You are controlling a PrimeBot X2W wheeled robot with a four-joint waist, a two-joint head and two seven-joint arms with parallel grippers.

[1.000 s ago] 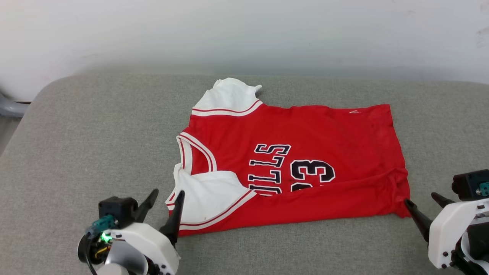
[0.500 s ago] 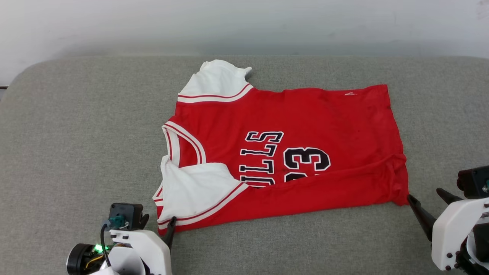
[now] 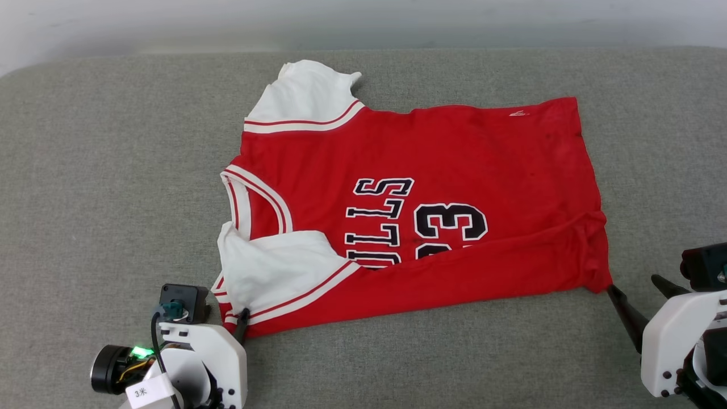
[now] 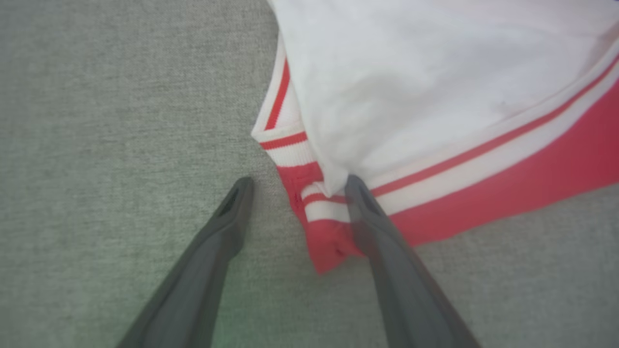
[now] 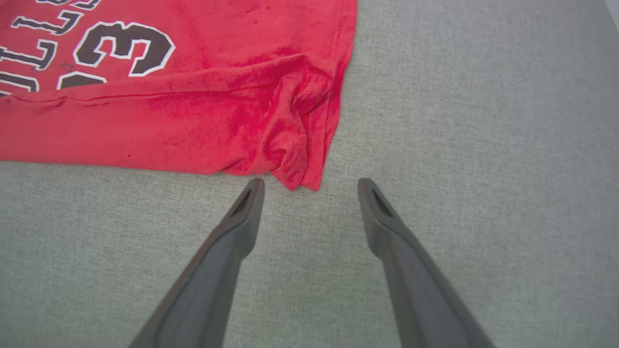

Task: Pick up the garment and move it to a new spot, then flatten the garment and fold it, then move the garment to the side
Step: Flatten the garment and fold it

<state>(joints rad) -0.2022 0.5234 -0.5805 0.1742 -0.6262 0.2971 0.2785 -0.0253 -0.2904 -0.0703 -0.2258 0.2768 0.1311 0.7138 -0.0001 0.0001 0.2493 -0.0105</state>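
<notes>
– So what's the layout? Where's the shirt sitting?

– Big gray cushion (image 3: pixel 102 170) under everything. The garment (image 3: pixel 454 153) is spread out on it sideways, neck hole toward the robot's left and hem toward its right. The garment's near edge is folded up over itself, and that fold hides the bottom of the black lettering and part of the 23. The far sleeve (image 3: pixel 304 94), plain white, pokes out past the garment's far edge. The near sleeve (image 3: pixel 272 267) is flopped over onto the red front.

– And the arms?

– Both sit low, one at each near corner of the garment, with the fingers angled toward it. The left gripper (image 4: pixel 298 186) is spread wide and straddles the garment's neck-end corner. Its inner finger (image 4: pixel 387 251) lies across the striped trim (image 4: pixel 483 145) with the tip right at the near sleeve's edge. Its outer finger (image 4: pixel 220 232) is over bare cushion just beside that corner. Can't tell if it's actually pressing on the cloth, but nothing's pinched.

– Other side?

– The right gripper (image 5: pixel 312 183) is just as wide, with its tips stopping just short of the garment's rumpled hem corner (image 5: pixel 300 164). That corner points into the gap between the fingers. It's apart from the cloth and holding nothing.
</notes>
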